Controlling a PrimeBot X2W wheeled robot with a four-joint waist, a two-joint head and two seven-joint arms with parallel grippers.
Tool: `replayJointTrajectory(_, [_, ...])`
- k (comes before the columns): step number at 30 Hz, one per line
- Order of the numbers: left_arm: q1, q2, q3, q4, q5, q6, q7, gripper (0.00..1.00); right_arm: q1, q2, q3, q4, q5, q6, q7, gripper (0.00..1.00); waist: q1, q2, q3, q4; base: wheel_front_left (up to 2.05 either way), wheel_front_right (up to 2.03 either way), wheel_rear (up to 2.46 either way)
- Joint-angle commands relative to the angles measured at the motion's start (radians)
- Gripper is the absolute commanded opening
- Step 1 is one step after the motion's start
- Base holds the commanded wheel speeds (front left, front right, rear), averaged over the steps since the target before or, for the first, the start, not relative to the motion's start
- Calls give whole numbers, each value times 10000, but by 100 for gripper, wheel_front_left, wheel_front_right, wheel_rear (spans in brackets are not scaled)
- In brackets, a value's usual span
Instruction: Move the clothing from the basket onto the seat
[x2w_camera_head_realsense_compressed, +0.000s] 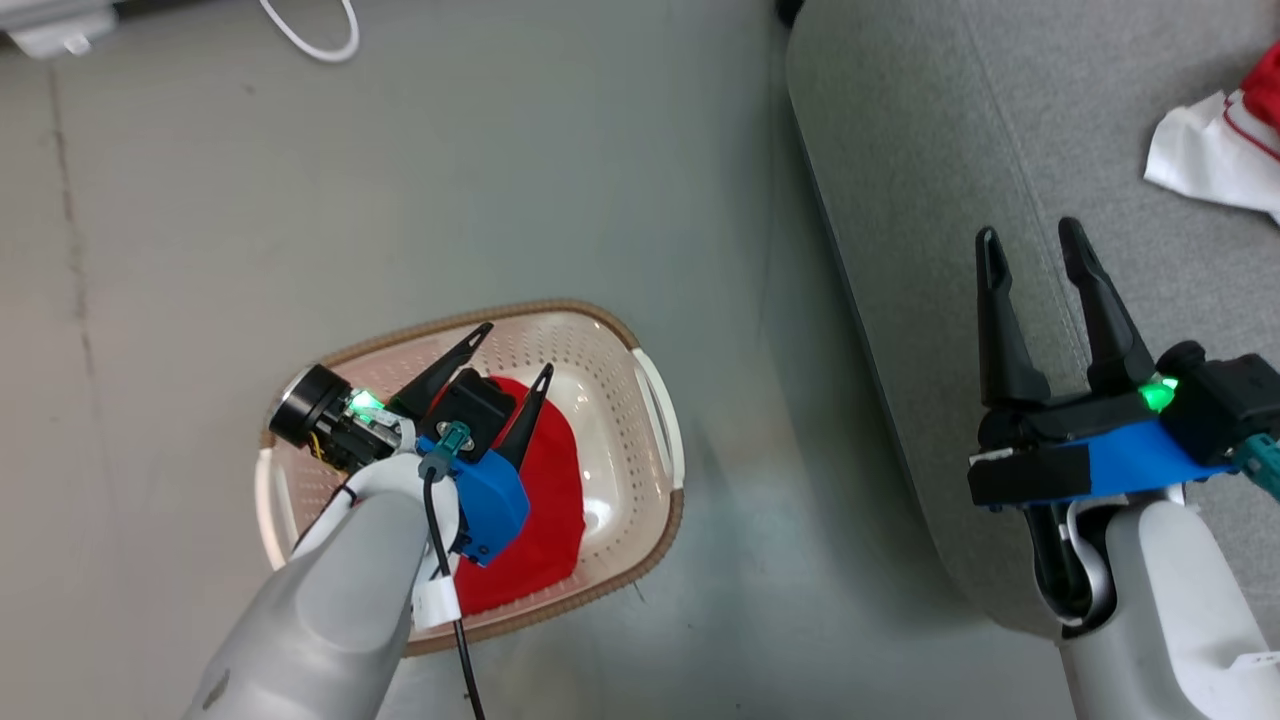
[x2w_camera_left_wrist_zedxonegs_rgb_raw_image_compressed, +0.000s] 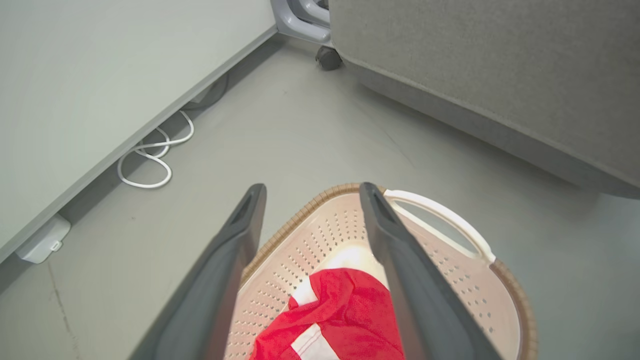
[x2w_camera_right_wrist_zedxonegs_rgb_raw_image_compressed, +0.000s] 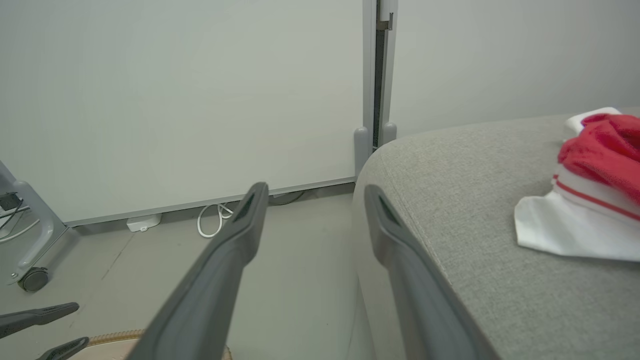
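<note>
Since the red garment (x2w_camera_head_realsense_compressed: 545, 500) lying in the basket (x2w_camera_head_realsense_compressed: 600, 345) is limp fabric, I judge it light, floppy and without any stiff edge. It should drape and trail when lifted, and could snag on the brown woven rim. Best hold, by my reckoning: a raised fold near the middle of the heap, pinched deep enough to catch several layers. Appearance: bright red, crumpled, with white panels showing in the left wrist view. It sits on the basket bottom toward the near side, the right part of the bottom bare. Basket stands on the floor (x2w_camera_head_realsense_compressed: 500, 150), left of the grey seat (x2w_camera_head_realsense_compressed: 920, 150). Left pincer (x2w_camera_head_realsense_compressed: 517, 348) hangs over the basket, spread open, nothing held. Right pincer (x2w_camera_head_realsense_compressed: 1029, 232) likewise spread and empty, above the seat's left edge. Second garment (x2w_camera_head_realsense_compressed: 1210, 150), red and white, lies on the seat at far right.
</note>
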Motion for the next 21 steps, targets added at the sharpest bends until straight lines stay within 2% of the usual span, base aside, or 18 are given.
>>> replayJointTrajectory(1, [-302, 121, -152, 188, 44, -5, -30, 100, -249, 45, -1, -59, 51, 1, -34, 100, -2, 0, 694, -351, 0, 0, 0])
replayJointTrajectory(11, [-1913, 407, -1886, 3012, 24, -6, 315, 100, -908, 120, 141, -333, 242, 1, -34, 100, -2, 0, 2383, -857, 0, 0, 0])
replayJointTrajectory(16, [-2421, 555, -2551, 3511, -37, -6, 839, 100, -1148, 134, 192, -512, 310, 1, -34, 100, -2, 0, 3073, -1034, 0, 0, 0])
replayJointTrajectory(21, [-2866, 775, -3099, 3712, -86, -6, 1825, 100, -1357, 129, 272, -751, 360, 1, -34, 100, -2, 0, 3767, -1127, 0, 0, 0])
